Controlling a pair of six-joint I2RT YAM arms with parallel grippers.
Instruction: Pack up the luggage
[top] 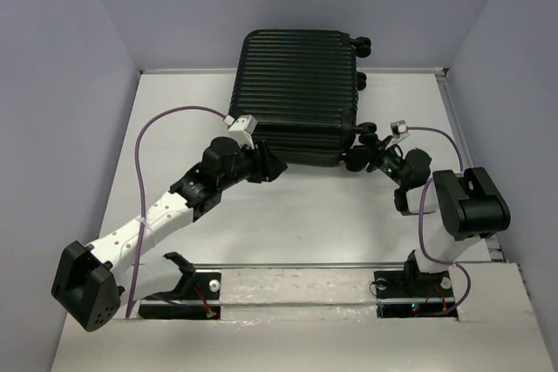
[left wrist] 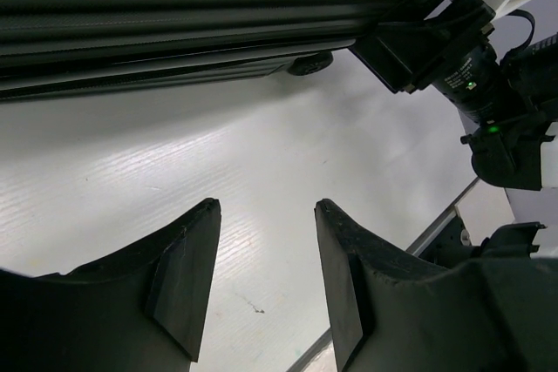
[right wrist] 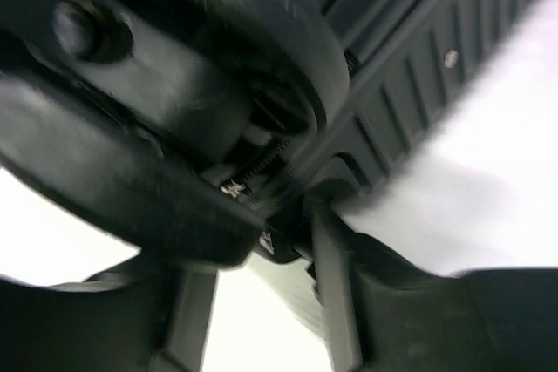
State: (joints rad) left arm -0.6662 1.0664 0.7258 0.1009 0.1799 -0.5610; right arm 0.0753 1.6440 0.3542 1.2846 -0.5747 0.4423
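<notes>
The closed black suitcase (top: 296, 84) is at the far middle of the tabletop (top: 305, 224): your left gripper (left wrist: 266, 206) sits at its near edge, jaws spread and empty, while your right gripper (top: 362, 158) crowds a corner wheel (right wrist: 200, 67), though whether those jaws pinch it cannot be told.

One suitcase (top: 296, 93), two arms (top: 166, 211)

a matte white table (top: 288, 224) spreads beneath and ahead of the jaws, catching a soft patch of glare just beyond them, with a thin metal rail (top: 296, 266) along its edge behind them and plain pale lavender-grey walls (top: 52, 84) closing in on both sides and far ahead
</notes>
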